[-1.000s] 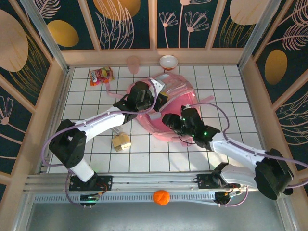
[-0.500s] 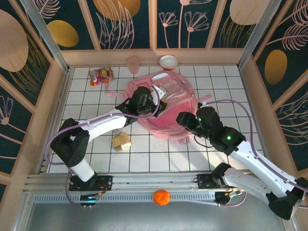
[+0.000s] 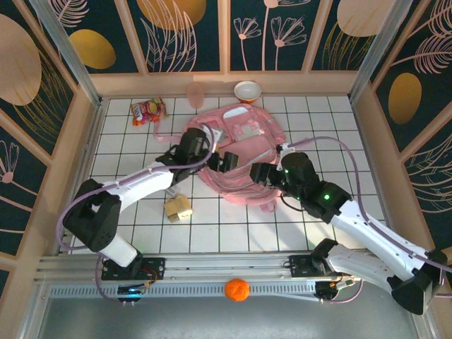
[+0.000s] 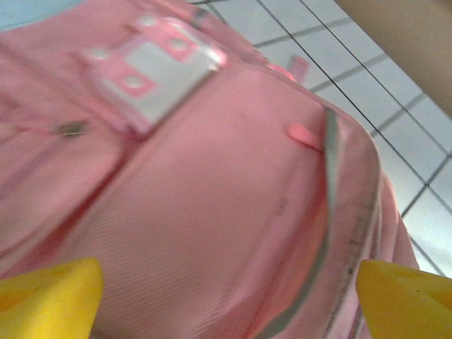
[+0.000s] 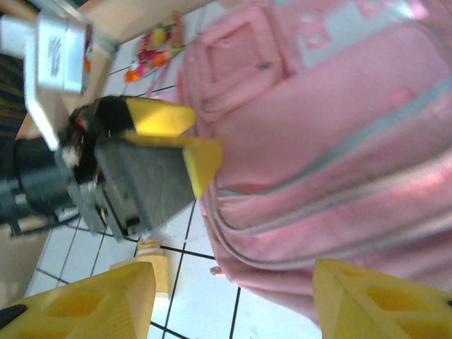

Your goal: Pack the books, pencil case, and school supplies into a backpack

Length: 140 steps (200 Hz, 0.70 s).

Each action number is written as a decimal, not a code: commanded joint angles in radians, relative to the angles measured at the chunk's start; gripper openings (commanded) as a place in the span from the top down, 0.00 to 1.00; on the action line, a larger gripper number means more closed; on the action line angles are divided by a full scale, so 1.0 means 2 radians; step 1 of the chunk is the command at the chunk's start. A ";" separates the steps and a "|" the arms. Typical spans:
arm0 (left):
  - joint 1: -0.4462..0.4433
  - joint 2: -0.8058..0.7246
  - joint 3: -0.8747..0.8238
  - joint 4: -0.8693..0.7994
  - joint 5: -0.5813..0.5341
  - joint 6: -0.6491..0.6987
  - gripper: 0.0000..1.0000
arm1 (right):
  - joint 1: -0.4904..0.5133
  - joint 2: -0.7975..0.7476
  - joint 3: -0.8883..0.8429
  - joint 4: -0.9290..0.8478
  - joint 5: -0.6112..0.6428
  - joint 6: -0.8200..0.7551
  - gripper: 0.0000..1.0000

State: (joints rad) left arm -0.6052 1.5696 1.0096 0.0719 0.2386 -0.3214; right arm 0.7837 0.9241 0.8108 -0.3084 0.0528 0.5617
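My left fingers (image 3: 227,159) and right fingers (image 3: 256,171) hung spread and empty over the backpack (image 3: 244,138) lying on the counter (image 3: 325,141), so I reckoned: lift its flap first, then fetch the tan blocks (image 3: 178,207).

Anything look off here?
The orange ball sits on the front rail, off the table. The tan-yellow blocks lie in a skewed heap outside the backpack. No spill or damage visible.
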 commanded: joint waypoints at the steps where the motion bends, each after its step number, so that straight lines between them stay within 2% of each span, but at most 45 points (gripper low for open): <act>1: 0.044 -0.022 0.015 -0.073 0.010 -0.088 0.05 | 0.024 0.033 -0.002 0.102 -0.043 -0.165 0.36; 33: 0.128 -0.062 -0.036 -0.075 0.044 -0.137 0.03 | 0.096 0.122 0.023 0.135 -0.063 -0.367 0.33; 50: 0.166 -0.093 -0.070 -0.060 0.056 -0.152 0.03 | 0.115 0.185 0.049 0.137 -0.109 -0.448 0.32; 68: 0.201 -0.121 -0.098 -0.058 0.061 -0.154 0.02 | 0.127 0.252 0.080 0.137 -0.158 -0.511 0.31; 95: 0.245 -0.145 -0.121 -0.057 0.076 -0.150 0.01 | 0.148 0.347 0.128 0.127 -0.192 -0.606 0.30; 140: 0.269 -0.143 -0.126 -0.043 0.091 -0.153 0.01 | 0.153 0.470 0.227 0.104 -0.222 -0.671 0.26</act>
State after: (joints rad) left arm -0.0795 1.2892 0.7700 -0.0345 0.3717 -0.6083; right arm 1.0878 1.7882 1.1656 -0.0830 -0.3225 -0.6380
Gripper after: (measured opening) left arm 0.985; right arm 0.726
